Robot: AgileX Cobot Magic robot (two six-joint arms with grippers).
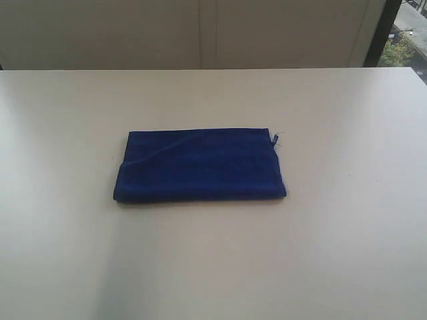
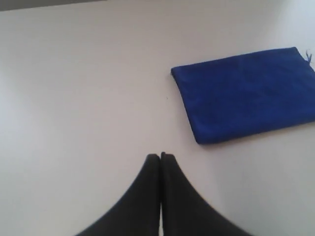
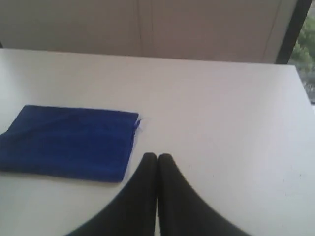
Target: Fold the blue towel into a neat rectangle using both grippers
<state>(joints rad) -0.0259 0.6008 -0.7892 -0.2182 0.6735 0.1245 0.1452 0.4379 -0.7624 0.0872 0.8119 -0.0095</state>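
Blue towel (image 1: 200, 165): folded rectangle, flat at the middle of the table (image 1: 333, 253), well away from every edge. Left gripper (image 2: 160, 156) and right gripper (image 3: 157, 156): each clenched on nothing, hanging clear of the cloth's short ends. We judge the folding done, hence no grip needed.

Royal-blue towel (image 1: 200, 165) — off-white table (image 1: 347, 253) — black tools.
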